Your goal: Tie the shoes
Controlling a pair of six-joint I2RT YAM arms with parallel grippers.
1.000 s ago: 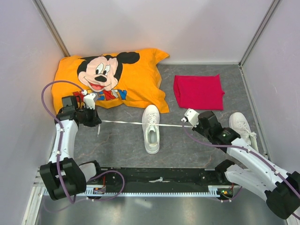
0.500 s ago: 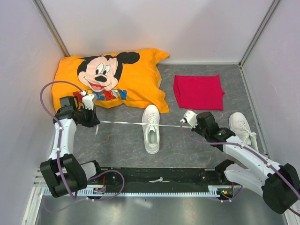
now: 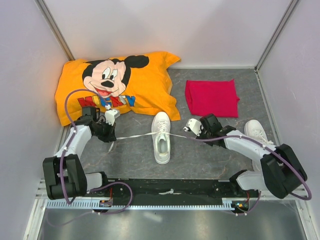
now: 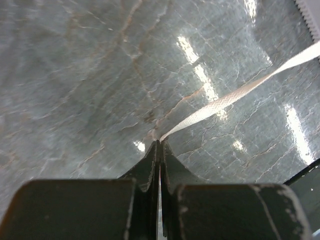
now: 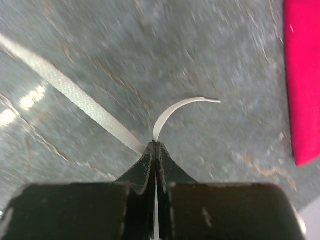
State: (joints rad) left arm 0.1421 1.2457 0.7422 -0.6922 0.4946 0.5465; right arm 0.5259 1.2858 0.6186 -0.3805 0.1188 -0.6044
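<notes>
Shoe [image 3: 161, 136] laces [image 4: 225, 100] (white) pinched by left claw [image 4: 159, 145], right claw [image 5: 155, 145].

I see one white shoe [image 3: 161, 137] mid-desk [image 3: 135, 157], its lace [image 3: 135, 135] strung sideways, one end held by my left end effector [image 3: 114, 136], the other by my right end effector [image 3: 196, 135]; a second shoe [image 3: 257, 132] lies well off to the right.

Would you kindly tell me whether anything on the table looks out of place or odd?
Only the shoes: they sit apart. The middle shoe has its laces drawn out sideways, one end pinched in the left claw, the other in the right claw. The second shoe lies far right, partly behind the right arm.
</notes>
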